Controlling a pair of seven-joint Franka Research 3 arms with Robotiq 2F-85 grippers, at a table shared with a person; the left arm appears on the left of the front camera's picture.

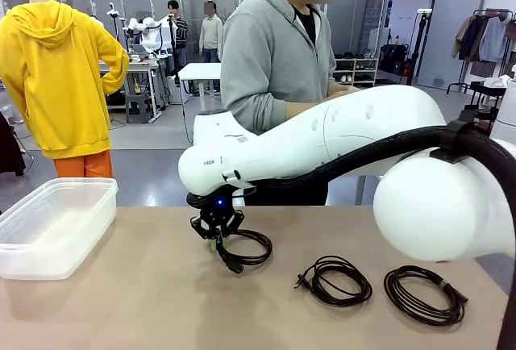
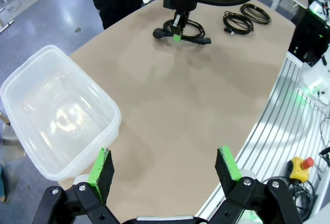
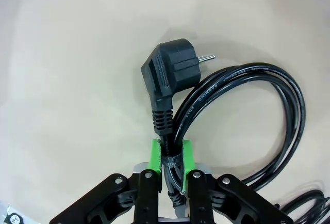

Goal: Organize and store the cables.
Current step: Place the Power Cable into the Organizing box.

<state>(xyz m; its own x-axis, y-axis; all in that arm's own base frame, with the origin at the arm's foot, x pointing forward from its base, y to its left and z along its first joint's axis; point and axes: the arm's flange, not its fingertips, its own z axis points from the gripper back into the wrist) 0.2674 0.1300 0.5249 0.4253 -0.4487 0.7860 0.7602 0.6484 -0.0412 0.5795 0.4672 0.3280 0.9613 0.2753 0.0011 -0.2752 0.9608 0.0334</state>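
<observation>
The worktop [image 1: 145,293] carries a clear bin [image 1: 58,243] and three coiled cables [image 1: 337,279]. Right hand [image 3: 171,154]: closed on the coil [image 1: 248,250] nearest the bin, at its strap [image 3: 171,160], just behind the plug [image 3: 172,72]. Left hand [image 2: 164,157]: fully spread, empty. Judged light and limp; gripping the strapped bundle should keep the loops together.

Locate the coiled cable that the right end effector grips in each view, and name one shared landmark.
Front view: the cable sits low, left of centre.
Left wrist view: cable at top centre.
Right wrist view: cable at centre, plug uppermost, loop running right.
Shared landmark: the right end effector, shut on the cable.
</observation>
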